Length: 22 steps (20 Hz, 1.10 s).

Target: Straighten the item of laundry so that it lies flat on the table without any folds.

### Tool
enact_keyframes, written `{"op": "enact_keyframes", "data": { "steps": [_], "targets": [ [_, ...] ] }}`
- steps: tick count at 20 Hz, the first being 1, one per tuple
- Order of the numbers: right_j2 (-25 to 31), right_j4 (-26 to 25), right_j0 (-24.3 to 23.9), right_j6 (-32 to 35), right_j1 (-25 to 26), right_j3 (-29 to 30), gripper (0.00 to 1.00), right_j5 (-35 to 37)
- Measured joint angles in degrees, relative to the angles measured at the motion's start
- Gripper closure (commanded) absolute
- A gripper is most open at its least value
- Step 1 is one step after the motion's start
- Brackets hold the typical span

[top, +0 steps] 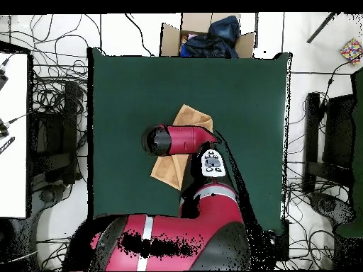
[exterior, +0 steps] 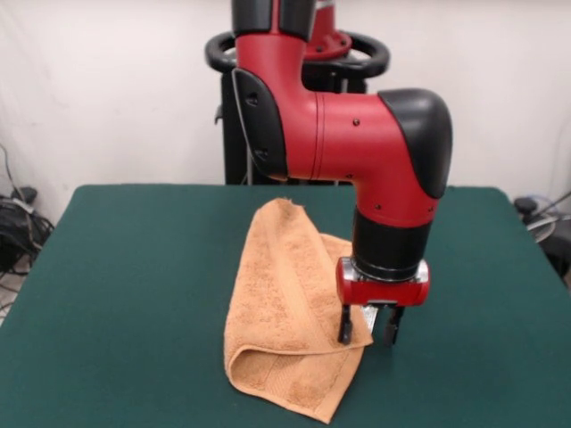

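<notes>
The orange-tan towel (exterior: pixel 285 303) lies folded over on itself on the dark green table (exterior: pixel 134 267), a long doubled strip with a rolled fold at its near left end. My gripper (exterior: pixel 368 334) hangs just above the table at the towel's right edge. Its fingers (exterior: pixel 344 326) stand apart, the left one against the towel's edge, with nothing clamped. In the overhead view the arm covers the gripper and the towel's middle. Towel corners (top: pixel 191 117) show on both sides of the arm on the table (top: pixel 127 85). A white care tag shows between the fingers.
A cardboard box (top: pixel 170 35) with dark blue cloth stands beyond the table's far edge in the overhead view. Cables (top: pixel 57 92) lie on the floor on both sides. The robot pedestal (exterior: pixel 303 53) stands behind the table.
</notes>
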Motion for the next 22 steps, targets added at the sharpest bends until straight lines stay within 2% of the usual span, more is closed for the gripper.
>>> {"op": "enact_keyframes", "data": {
  "steps": [22],
  "targets": [
    [0.0,0.0,-1.5,0.0,-0.6,0.1,0.0,0.0]
  ]
}}
